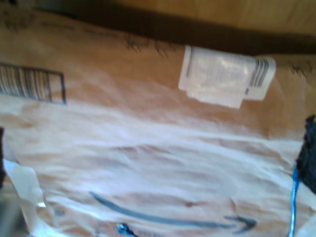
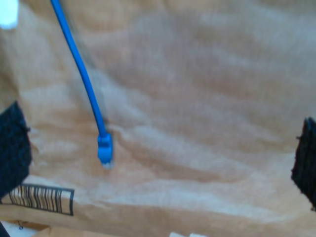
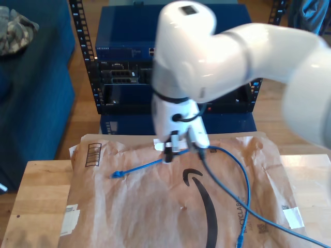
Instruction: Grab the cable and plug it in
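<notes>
Reading print: the brown paper sheet (image 3: 129, 206) carries a black smile-arrow logo (image 3: 199, 196); the barcode (image 2: 42, 197) digits blur.
Cable (image 3: 243, 181): lies across that sheet; its plug (image 2: 104, 148) shows between our second gripper's (image 2: 160, 153) spread fingers.
Our first gripper (image 1: 155, 158): fingers apart.

Glossy white rounded arm (image 3: 232, 57), black cable (image 3: 202, 155) trailing from its wrist.

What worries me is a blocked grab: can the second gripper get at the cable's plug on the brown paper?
Probably yes: the plug lies bare on the paper, ahead of my second gripper with its jaws open, though off-centre.
</notes>
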Available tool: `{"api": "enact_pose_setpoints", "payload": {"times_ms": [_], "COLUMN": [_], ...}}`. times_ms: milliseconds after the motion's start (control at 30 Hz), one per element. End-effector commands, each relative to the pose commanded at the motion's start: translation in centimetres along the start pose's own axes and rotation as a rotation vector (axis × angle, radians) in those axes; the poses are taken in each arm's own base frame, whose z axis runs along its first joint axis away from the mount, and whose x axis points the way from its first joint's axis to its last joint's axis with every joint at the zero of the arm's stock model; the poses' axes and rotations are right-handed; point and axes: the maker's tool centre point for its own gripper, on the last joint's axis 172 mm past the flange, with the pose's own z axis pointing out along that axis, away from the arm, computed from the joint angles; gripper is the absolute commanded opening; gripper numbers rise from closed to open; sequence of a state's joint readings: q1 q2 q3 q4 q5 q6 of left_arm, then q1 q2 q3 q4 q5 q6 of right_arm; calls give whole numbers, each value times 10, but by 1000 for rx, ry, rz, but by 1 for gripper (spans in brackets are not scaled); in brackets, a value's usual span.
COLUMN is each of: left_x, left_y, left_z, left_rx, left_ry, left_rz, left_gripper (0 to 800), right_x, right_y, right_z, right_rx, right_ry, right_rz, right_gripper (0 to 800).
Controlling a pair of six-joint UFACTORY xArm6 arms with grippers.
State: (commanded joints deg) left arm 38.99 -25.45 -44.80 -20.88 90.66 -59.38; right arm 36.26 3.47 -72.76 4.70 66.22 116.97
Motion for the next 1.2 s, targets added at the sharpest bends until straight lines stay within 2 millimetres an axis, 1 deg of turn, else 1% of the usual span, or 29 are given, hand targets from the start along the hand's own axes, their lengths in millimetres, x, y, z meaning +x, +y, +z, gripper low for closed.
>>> {"api": "enact_pose_setpoints", "payload": {"times_ms": [133, 200, 300, 400, 533, 600, 733, 967, 1067, 1200], "left_x": [-5, -5, -6, -14, -21, -20, -19, -17, -17, -16], "left_y": [5, 9, 18, 22, 23, 23, 23, 25, 25, 26], "left_z": [6, 10, 15, 22, 26, 27, 28, 31, 30, 30], "left_rx": [4, 7, 1, 18, 29, 31, 36, 34, 33, 33], "left_ry": [-39, -44, -28, -20, -15, -16, -18, -17, -15, -15], "left_rz": [-25, -22, -24, -27, -23, -24, -26, -29, -28, -28], "left_gripper": [799, 799, 800, 799, 800, 799, 799, 799, 799, 799], "right_x": [-25, -33, -48, -52, -50, -48, -53, -53, -53, -51], "right_y": [-5, -10, -8, -11, -24, -22, -31, -37, -40, -45], "right_z": [34, 53, 75, 103, 122, 134, 134, 152, 153, 153], "right_rx": [-10, -5, -2, -6, 16, 1, 24, 9, 16, 37], "right_ry": [7, 5, 6, 15, 48, 59, 48, 59, 55, 60], "right_rz": [-39, -48, -76, -86, -111, -103, -83, -77, -74, -84], "right_gripper": [796, 796, 796, 786, 756, 756, 755, 740, 739, 696]}}
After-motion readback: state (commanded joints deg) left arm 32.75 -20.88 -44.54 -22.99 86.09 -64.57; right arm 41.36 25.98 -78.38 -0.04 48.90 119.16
